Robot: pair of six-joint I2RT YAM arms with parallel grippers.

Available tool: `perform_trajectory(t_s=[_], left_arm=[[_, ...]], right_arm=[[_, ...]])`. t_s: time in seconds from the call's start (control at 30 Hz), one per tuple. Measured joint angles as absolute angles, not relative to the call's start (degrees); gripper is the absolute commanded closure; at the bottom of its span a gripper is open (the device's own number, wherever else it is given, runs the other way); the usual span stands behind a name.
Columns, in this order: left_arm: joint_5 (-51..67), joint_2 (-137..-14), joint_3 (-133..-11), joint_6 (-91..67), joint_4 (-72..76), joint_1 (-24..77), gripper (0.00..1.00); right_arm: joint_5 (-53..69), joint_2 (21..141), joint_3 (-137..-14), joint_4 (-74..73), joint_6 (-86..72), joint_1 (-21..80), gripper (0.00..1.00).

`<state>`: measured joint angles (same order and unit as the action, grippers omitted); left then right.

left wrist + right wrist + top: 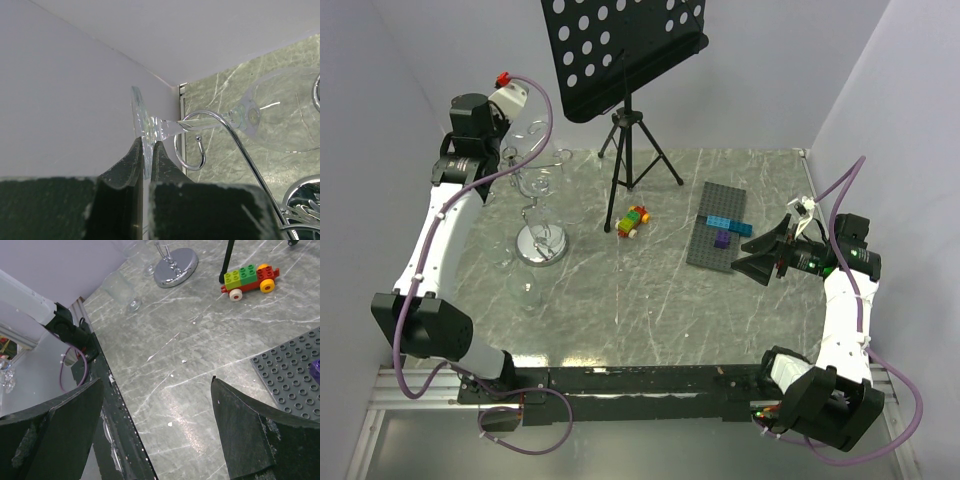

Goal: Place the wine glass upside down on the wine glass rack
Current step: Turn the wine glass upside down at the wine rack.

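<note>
My left gripper (146,142) is shut on the round foot of a clear wine glass (282,115), which hangs upside down. Its stem passes over a curled hook arm (192,150) of the chrome wine glass rack (240,150), and its bowl points down toward the table. From above, the left gripper (476,124) is at the far left, level with the top of the rack (540,205), with the glass (533,140) faint beside it. My right gripper (750,255) hangs open over the table's right side, and its wrist view (157,385) shows nothing between the fingers.
Two more clear glasses (500,250) (527,292) stand on the table left of the rack's mirror base (542,243). A black music stand (630,150) is behind the middle. A toy brick car (632,222) and a grey baseplate (720,225) with bricks lie to the right.
</note>
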<state>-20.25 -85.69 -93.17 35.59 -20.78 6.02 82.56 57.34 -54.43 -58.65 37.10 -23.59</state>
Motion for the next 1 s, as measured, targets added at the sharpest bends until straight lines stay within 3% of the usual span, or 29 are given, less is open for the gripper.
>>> perform_trajectory(t_s=[1.0], left_arm=[[-21.9,-85.8,-92.9,36.5,-19.9,6.0,0.99]], right_arm=[[82.6,57.4,-54.4,-58.7,37.1,-23.6,0.07]])
